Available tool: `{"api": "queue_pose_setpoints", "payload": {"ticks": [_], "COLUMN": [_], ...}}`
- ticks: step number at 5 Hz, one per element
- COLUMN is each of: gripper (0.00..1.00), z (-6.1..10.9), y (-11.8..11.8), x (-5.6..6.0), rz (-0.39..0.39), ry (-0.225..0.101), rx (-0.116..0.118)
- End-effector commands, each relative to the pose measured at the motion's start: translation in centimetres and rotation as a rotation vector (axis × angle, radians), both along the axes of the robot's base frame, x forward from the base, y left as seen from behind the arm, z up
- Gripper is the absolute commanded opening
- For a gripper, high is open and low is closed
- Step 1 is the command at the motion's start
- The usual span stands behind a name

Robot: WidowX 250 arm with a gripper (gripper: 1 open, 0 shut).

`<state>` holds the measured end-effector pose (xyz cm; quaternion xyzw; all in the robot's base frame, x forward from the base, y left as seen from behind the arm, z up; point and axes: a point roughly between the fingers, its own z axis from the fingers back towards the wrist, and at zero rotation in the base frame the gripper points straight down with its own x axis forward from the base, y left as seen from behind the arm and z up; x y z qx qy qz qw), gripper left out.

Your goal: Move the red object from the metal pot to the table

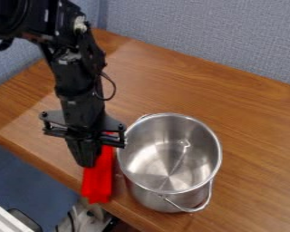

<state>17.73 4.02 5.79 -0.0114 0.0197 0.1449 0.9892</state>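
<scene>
Since the red bar [99,174] already lies on the counter [26,104] at the pot's [169,161] nine o'clock, the fingers [88,156], pressed together over its upper end, should lift straight up.

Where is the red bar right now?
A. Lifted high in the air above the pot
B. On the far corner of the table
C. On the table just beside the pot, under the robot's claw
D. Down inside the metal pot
C: the red bar lies on the table edge next to the metal pot, which looks empty, with the gripper right over its upper end.
</scene>
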Motion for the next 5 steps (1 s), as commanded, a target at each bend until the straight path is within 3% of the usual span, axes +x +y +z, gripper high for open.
{"api": "queue_pose_setpoints", "payload": {"ticks": [1, 2, 3, 4, 5], "gripper": [0.0, 0.0, 0.0, 0.0, 1.0], "z": [2.2, 4.9, 7.8, 9.4, 8.3], "y": [-0.1, -0.9, -3.0, -4.5, -3.7], "x": [0.9, 1.7, 2.8, 4.3, 3.1], "rz": [-0.012, -0.04, -0.087, -0.185, -0.187], "ry": [-0.042, -0.091, -0.121, -0.135, -0.133], "rx": [0.029, 0.059, 0.068, 0.086, 0.079]}}
